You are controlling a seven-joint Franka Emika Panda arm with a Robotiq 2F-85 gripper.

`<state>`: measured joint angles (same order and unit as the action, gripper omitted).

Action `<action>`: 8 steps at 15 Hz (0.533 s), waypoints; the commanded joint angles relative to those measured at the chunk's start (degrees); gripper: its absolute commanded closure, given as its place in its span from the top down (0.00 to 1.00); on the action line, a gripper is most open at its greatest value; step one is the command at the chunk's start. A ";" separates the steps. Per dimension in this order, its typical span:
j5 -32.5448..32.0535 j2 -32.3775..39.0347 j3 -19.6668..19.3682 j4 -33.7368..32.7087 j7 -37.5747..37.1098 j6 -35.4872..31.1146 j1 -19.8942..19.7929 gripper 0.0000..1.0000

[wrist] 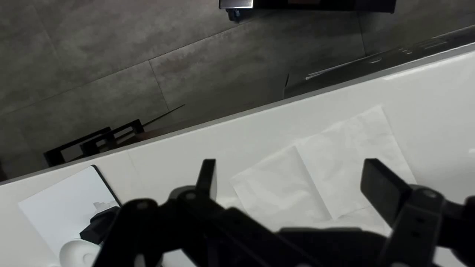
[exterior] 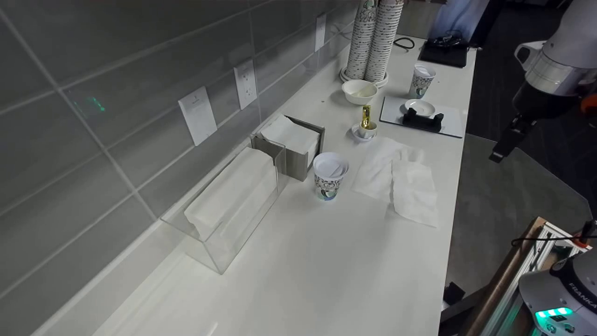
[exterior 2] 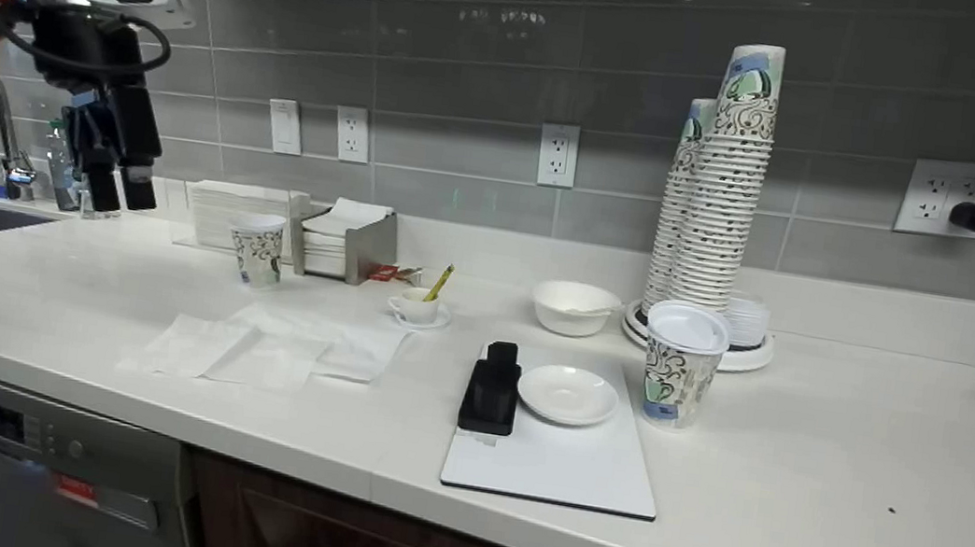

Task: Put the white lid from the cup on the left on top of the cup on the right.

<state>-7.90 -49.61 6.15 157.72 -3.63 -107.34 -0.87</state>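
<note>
The left paper cup (exterior 2: 257, 255) stands upright by the napkin holders; it also shows in an exterior view (exterior: 326, 185). A white lid (exterior: 330, 166) sits in its mouth. The right paper cup (exterior 2: 676, 379) stands upright beside the white board and also shows in an exterior view (exterior: 420, 87). Something white and lid-like (exterior 2: 689, 326) shows at its top; how it sits is unclear. My gripper (exterior 2: 123, 197) is open and empty, high up near the counter's front edge, apart from both cups. In the wrist view, its fingers (wrist: 290, 165) are wide apart; neither cup shows there.
Flat napkins (wrist: 315, 174) lie on the counter. A white board (exterior 2: 561, 467) bears a saucer (exterior 2: 567, 395) and a black holder (exterior 2: 491, 392). Tall cup stacks (exterior 2: 722, 210), a bowl (exterior 2: 572, 308), a small cup (exterior 2: 417, 307) and napkin boxes (exterior: 298, 158) stand toward the wall.
</note>
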 commanded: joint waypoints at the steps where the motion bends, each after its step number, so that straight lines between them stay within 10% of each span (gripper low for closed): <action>1: -0.46 0.09 -0.59 -0.12 -0.46 0.19 0.71 1.00; 8: 5.53 5.12 -0.03 -1.41 -2.27 -7.54 4.09 1.00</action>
<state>-6.24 -48.65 6.13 157.53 -3.89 -110.08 0.50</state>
